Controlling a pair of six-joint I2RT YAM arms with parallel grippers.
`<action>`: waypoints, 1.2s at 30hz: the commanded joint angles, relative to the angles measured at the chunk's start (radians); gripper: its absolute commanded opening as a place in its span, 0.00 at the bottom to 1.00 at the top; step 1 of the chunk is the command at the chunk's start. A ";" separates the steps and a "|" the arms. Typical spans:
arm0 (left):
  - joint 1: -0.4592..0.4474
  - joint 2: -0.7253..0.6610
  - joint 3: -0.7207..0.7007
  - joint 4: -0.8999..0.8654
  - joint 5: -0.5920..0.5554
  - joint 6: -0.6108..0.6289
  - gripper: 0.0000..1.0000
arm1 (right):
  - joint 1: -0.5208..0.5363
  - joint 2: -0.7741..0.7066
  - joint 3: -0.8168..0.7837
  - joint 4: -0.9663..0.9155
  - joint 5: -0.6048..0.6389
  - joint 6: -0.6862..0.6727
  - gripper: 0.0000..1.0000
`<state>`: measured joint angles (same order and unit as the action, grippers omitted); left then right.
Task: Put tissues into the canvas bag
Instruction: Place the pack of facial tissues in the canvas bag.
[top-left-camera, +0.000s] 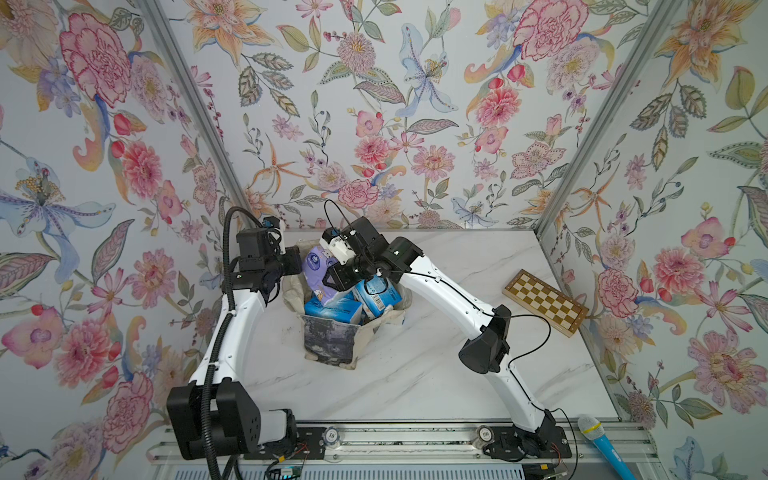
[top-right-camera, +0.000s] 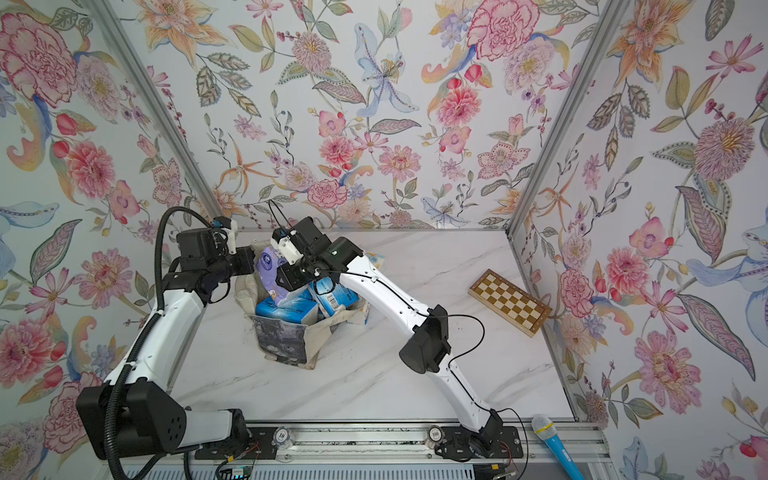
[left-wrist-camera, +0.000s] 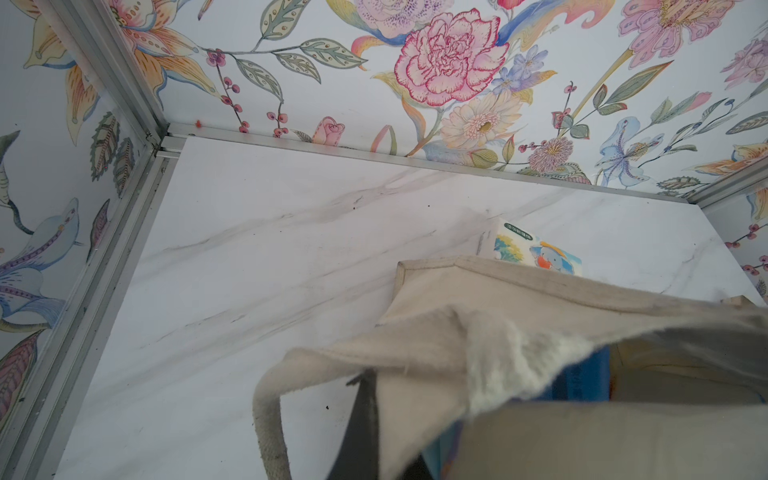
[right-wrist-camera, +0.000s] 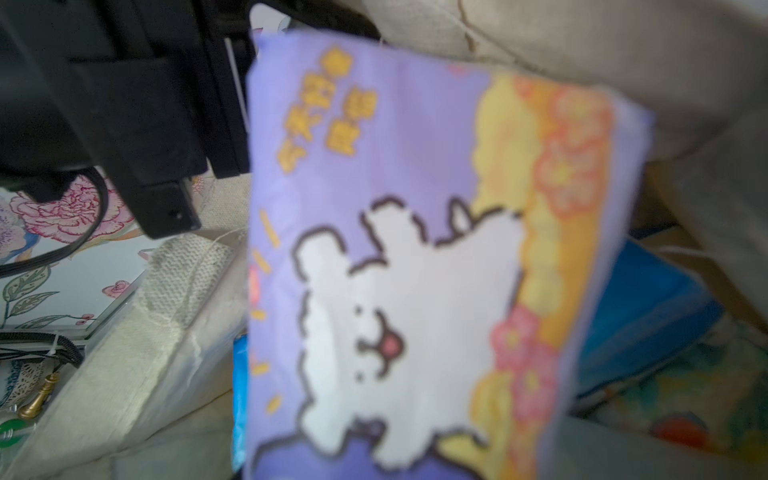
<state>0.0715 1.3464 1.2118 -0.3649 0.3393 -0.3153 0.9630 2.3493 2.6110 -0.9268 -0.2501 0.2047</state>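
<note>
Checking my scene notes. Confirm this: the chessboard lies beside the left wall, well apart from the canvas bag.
Not the left: the chessboard lies beside the right wall, as both top views show. It is indeed well apart from the canvas bag.

Blue tissues (top-left-camera: 332, 309) fill the upright canvas bag (top-left-camera: 328, 345), lavender pack (top-left-camera: 316, 266) topmost.

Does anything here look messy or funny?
Yes. The canvas bag is stuffed so full that the blue packs bulge above its rim. The lavender pack sticks up, tilted, above the rest. One cartoon pack sits on the table just outside the bag, not in it.
</note>
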 joint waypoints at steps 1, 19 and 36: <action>-0.010 -0.002 0.063 0.135 0.034 -0.029 0.03 | 0.040 0.073 0.004 -0.124 0.039 -0.045 0.42; -0.015 0.008 0.048 0.184 0.072 -0.066 0.03 | 0.028 0.132 0.075 -0.155 0.063 -0.077 0.50; -0.001 0.028 0.065 0.164 0.031 -0.039 0.03 | -0.076 -0.167 0.050 -0.024 -0.116 -0.147 0.82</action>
<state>0.0647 1.3712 1.2118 -0.3088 0.3855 -0.3595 0.9062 2.2887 2.6736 -0.9768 -0.3046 0.0772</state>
